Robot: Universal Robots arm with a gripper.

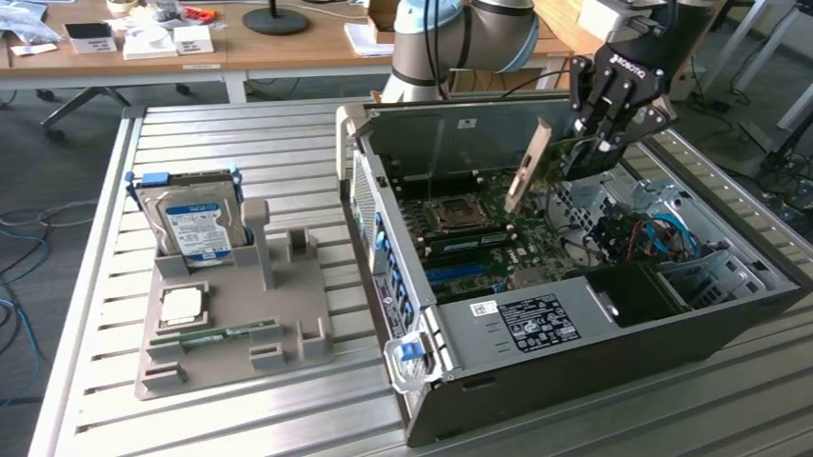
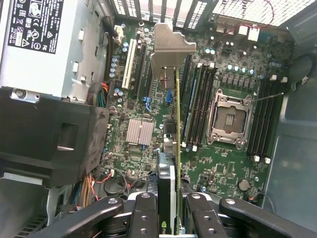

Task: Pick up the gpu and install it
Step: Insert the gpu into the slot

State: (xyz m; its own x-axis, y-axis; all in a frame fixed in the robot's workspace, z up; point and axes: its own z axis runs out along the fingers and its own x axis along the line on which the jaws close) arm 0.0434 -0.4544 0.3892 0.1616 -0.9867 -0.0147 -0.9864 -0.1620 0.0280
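Fingers [image 2: 143, 215] of the gripper [image 2: 171, 210]: clenched on the gpu [image 2: 177, 148], one black finger pressed to each face of the card.
Where the gpu is: in the gripper's grasp inside the open computer case [image 1: 711, 314], hanging over the motherboard [image 2: 148, 99], not seated in any slot.
Beside the card: expansion slots [image 2: 130, 64] lie to one side. The memory slots [image 2: 200, 104] and the bare CPU socket [image 2: 229, 119] lie to the other. A small silver heatsink [image 2: 139, 131] sits below the gripper.
In the way: a black shroud [image 2: 54, 134] and the silver power supply [image 2: 44, 44] stand close to one side of the gripper. Red and orange cables [image 2: 89, 191] bunch near its fingers.
Well apart from the gripper: a grey holder tray [image 1: 216, 352] rests on the slatted metal table [image 1: 190, 143]. It carries an upright hard drive [image 1: 197, 224], a CPU chip [image 1: 182, 305] and a green memory stick [image 1: 216, 335].
Which way the gpu points: it stands on edge, with its long axis running away from the gripper. The pale bracket [image 2: 166, 54] is at the far end, toward the case's vented wall, and looks tilted in the exterior view. Whether the bracket tip touches the board cannot be told.
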